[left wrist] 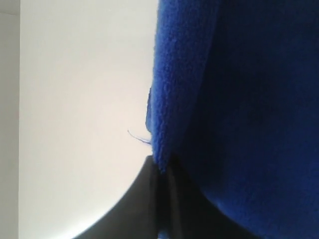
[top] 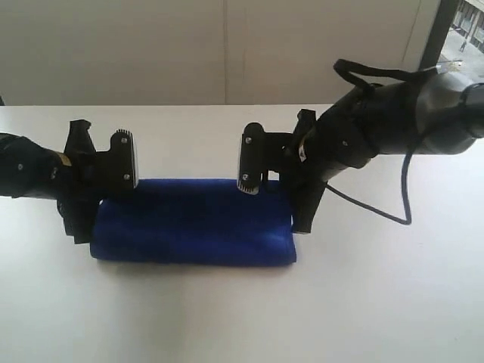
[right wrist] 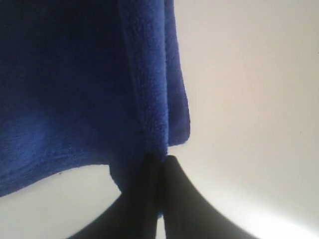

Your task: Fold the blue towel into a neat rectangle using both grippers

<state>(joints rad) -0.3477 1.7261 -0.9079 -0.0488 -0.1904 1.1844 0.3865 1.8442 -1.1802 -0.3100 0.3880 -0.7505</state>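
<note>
**Towel held at both short ends — long axis spanned between the arms**

The deep royal-blue microfibre towel (top: 193, 223) was at the white table (top: 378, 302) as a long band, doubled over, with a rounded folded edge on the camera's side. Its long axis ran straight across the exterior view, from one arm to the other.

The left gripper (top: 80, 227) stood at the towel's left short end and the right gripper (top: 302, 219) at its right short end. Each arm was therefore at its own end, and neither was the nearer to the cloth.

In the left wrist view the black fingers (left wrist: 132, 214) were clenched on the hem of the blue pile, with no gap between them. The right wrist view showed the same: fingers (right wrist: 192, 214) pinched shut on a towel edge at a corner. From each set of fingers the cloth extended inward, toward the opposite arm.

It could not be determined whether the pinched ends were clear of the table or resting on it. No white tag was visible.

Assessment: the fold was partly made — a band, not yet a compact rectangle. The coming move would depend on both ends travelling together, square to the long axis; uneven travel would probably skew the edges.
</note>
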